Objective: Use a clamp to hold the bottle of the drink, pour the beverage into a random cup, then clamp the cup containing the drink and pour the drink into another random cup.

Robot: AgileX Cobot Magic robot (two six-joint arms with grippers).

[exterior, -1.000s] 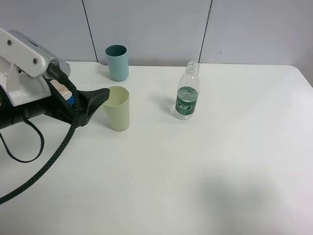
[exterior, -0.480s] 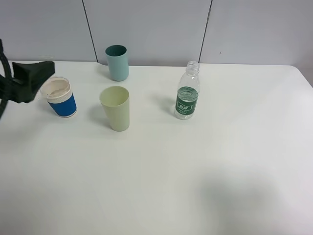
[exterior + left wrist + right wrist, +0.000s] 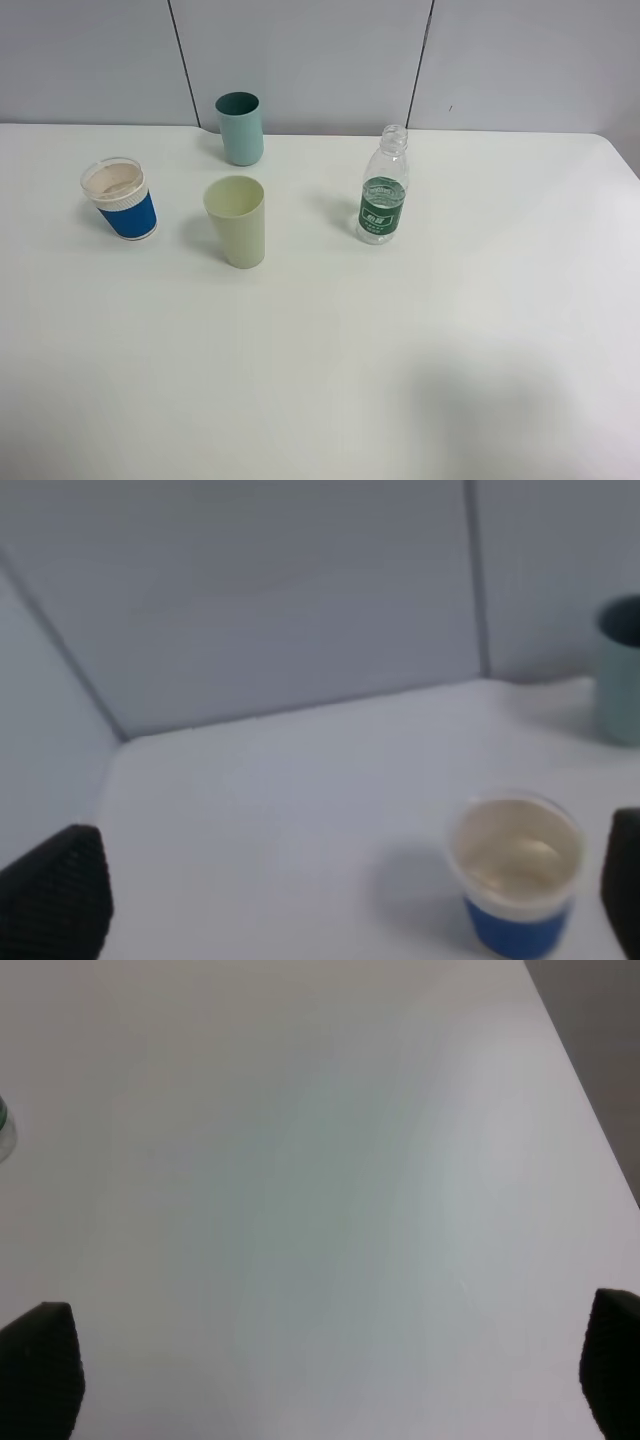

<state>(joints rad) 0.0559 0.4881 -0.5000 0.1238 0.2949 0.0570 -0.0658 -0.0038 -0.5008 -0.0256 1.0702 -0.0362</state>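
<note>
Moved since earlier: left arm has drawn off the overhead view entirely, uncovering the blue paper cup [image 3: 120,199]; cups and bottle stand where they were
Left claw [image 3: 340,900]: jaws spread wide, two dark tips at the frame's edges, nothing held
Right claw [image 3: 330,1375]: likewise wide apart and empty, over bare table [image 3: 320,1160]
Bottle [image 3: 384,186]: upright, capless, right of the yellow-green tumbler [image 3: 237,221]; teal cup [image 3: 240,128] stands behind
Handling: paper cup judged light, soft-walled, easily crushed; best gripped on the blue sleeve, gently
Tumbler: stiff, smooth, likely slippery; grip mid-body
Overhead view only: whole layout, neither arm
Left wrist and overhead views: pale beige inside of the paper cup; whether it holds liquid is unclear
</note>
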